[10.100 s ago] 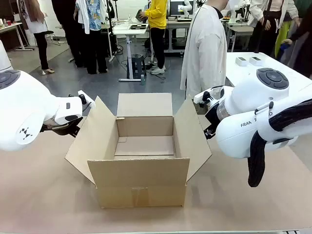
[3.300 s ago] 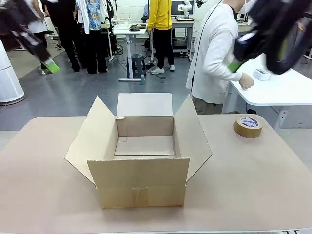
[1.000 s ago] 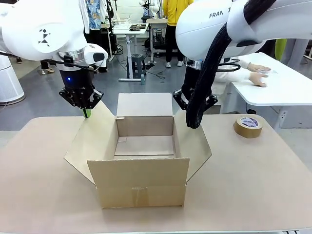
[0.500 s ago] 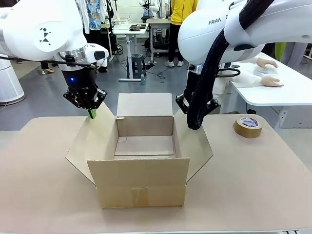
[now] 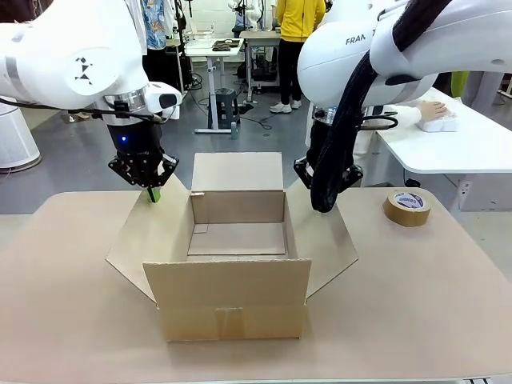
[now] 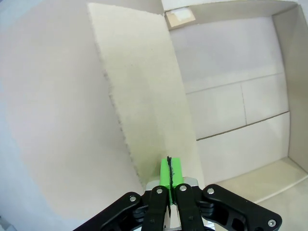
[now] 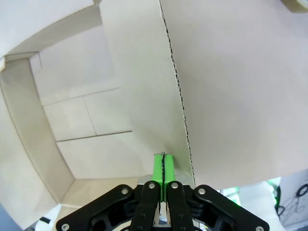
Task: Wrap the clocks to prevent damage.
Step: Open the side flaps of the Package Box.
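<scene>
The clocks, a whitish bundle, are seen on the white table at two o'clock from the cardboard box, under a person's hand. The left gripper, pads pressed together, is held at the box's nine o'clock side. The right gripper, likewise closed, is at three o'clock.

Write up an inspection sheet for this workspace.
Surface: tan table, bare apart from the clutter.
Job's things: white bundle under a person's hand on the far white table; no detail visible.
Clutter: open, empty box mid-table; tape roll to its right.
Grippers: left gripper shut, fingers at the left flap; right gripper shut, at the right flap.
Cables: black hose hangs along the right arm.
Surroundings: people and desks behind.
</scene>
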